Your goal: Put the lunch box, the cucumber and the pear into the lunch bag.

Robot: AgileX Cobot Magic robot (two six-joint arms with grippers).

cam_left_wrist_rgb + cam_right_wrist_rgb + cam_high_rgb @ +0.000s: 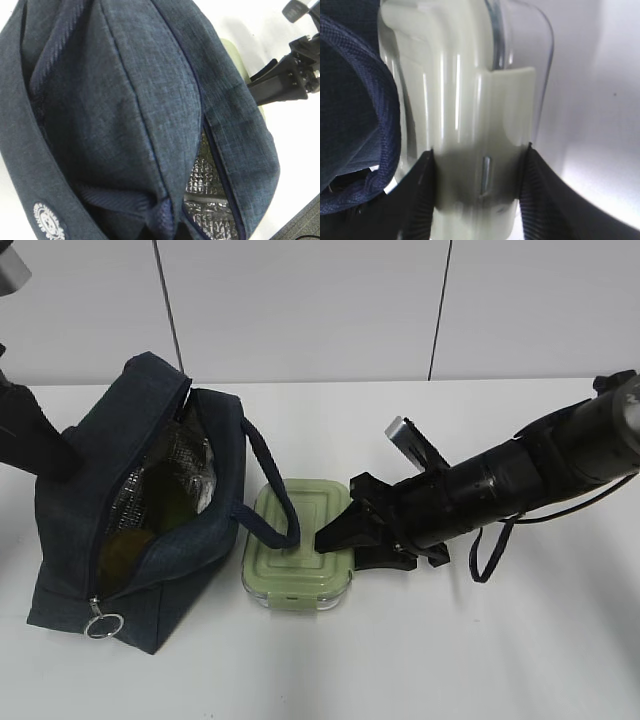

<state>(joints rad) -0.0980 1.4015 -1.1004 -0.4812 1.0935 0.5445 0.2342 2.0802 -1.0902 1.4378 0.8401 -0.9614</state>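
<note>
The lunch bag [80, 500] stands open at the left and shows its silver lining; its navy fabric fills the left wrist view [125, 100]. My left gripper's fingers are hidden; fabric bunches at the bottom of that view where they sit. The lunch box [298, 545] lies on the table beside the bag, green lid up. My right gripper [338, 548] is closed on its right end, with one finger on each side of the clip [479, 155]. A dim yellow-green shape [135, 540] lies inside the bag; I cannot tell whether it is the pear or the cucumber.
The bag's strap handle [270, 480] drapes over the lunch box's left part and shows in the right wrist view [365, 100]. The zipper ring [103, 625] hangs at the bag's front corner. The white table [480, 660] ends at a white wall behind.
</note>
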